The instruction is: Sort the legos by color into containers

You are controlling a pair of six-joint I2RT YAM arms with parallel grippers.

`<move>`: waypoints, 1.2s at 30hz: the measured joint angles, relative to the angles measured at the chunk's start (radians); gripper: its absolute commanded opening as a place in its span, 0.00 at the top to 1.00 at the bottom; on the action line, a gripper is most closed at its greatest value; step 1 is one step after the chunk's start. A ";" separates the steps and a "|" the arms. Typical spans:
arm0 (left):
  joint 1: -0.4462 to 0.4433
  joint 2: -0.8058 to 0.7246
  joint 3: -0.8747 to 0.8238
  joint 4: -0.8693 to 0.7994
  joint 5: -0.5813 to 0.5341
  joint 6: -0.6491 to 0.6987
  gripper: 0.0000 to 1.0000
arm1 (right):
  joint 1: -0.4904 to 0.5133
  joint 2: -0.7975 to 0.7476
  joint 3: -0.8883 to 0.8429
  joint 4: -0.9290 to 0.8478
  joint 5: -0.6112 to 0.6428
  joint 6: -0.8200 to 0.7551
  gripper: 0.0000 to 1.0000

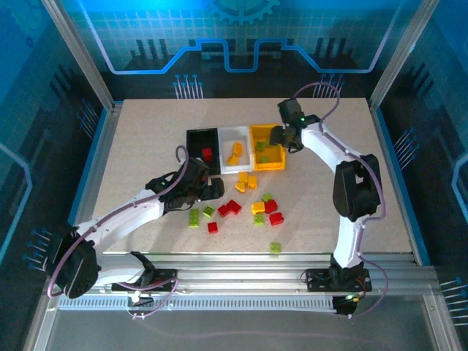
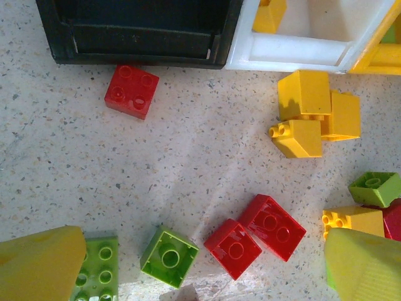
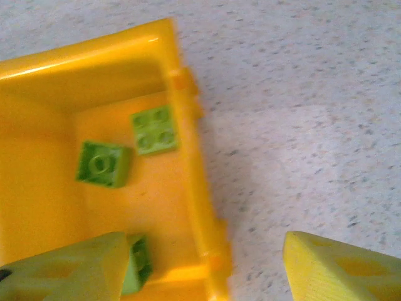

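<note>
Three containers stand in a row: black bin (image 1: 190, 146) holding a red brick (image 1: 207, 153), white bin (image 1: 223, 150) holding yellow-orange bricks, and yellow bin (image 1: 268, 167). My left gripper (image 1: 212, 189) is open well above the loose legos. Below its fingers lie two red bricks (image 2: 233, 248) (image 2: 272, 226) and a green one (image 2: 169, 256), none gripped. My right gripper (image 3: 207, 263) is open over the yellow bin's right wall (image 3: 191, 188), holding nothing. Green bricks (image 3: 153, 130) (image 3: 102, 164) lie inside, and a third (image 3: 136, 263) lies by the left finger.
Loose bricks are scattered in front of the bins: a red one (image 2: 131, 91) against the black bin (image 2: 138, 37), yellow ones (image 2: 313, 113) below the white bin (image 2: 294, 50), a mixed cluster (image 1: 265, 208) and a lone green brick (image 1: 275, 248) near the front edge.
</note>
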 measured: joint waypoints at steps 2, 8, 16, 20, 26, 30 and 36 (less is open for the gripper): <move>0.000 0.000 0.000 0.000 0.000 0.000 0.01 | -0.026 0.036 0.026 -0.005 -0.017 -0.012 0.34; 0.000 0.000 0.000 0.000 0.000 0.000 0.01 | -0.033 0.139 0.105 -0.033 -0.057 -0.047 0.51; 0.000 0.000 0.000 0.000 0.000 0.000 0.01 | -0.026 0.171 0.142 -0.068 -0.066 -0.069 0.72; 0.000 0.000 0.000 0.000 0.000 0.000 0.01 | -0.019 0.171 0.139 -0.075 -0.063 -0.080 0.79; 0.005 0.000 0.000 0.000 0.000 0.001 0.01 | 0.004 0.139 0.082 -0.062 -0.025 -0.098 1.00; 0.009 0.000 0.000 0.000 0.001 0.003 0.01 | 0.018 0.089 0.003 -0.038 0.003 -0.104 1.00; 0.016 0.000 0.000 0.001 0.010 0.004 0.01 | 0.051 -0.017 -0.142 -0.029 0.037 -0.127 1.00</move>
